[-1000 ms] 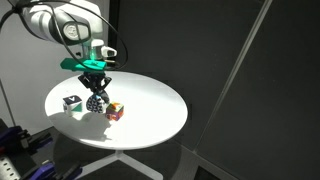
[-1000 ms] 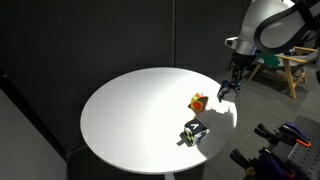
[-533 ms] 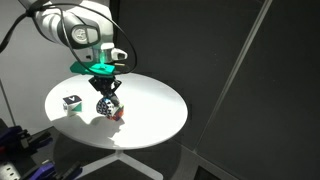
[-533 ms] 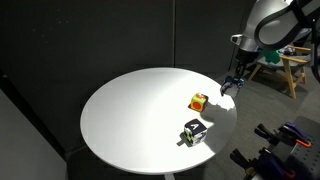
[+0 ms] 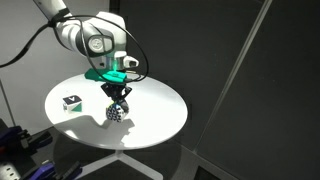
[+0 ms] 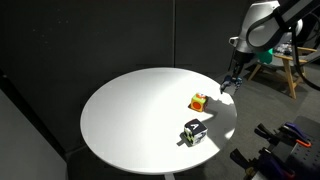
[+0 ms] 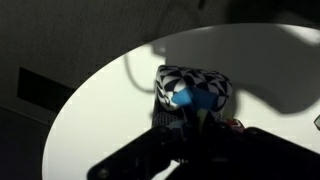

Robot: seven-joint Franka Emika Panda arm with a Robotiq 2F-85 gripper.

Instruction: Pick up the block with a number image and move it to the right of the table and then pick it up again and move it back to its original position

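block with a number image [image 7: 190,92] clamped in hand [image 5: 116,106], held above table [image 5: 155,115]

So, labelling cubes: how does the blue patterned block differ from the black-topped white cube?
The blue patterned block is gripped in the fingers; the black-topped white cube sits free on the round white table. The block looks checkered, the cube's top dark. Similar size.

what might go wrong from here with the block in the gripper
The gripper holds the number block close to the table edge in an exterior view; set down there, it might tip off. The red-and-yellow cube lies close by, so a low sweep could knock it.
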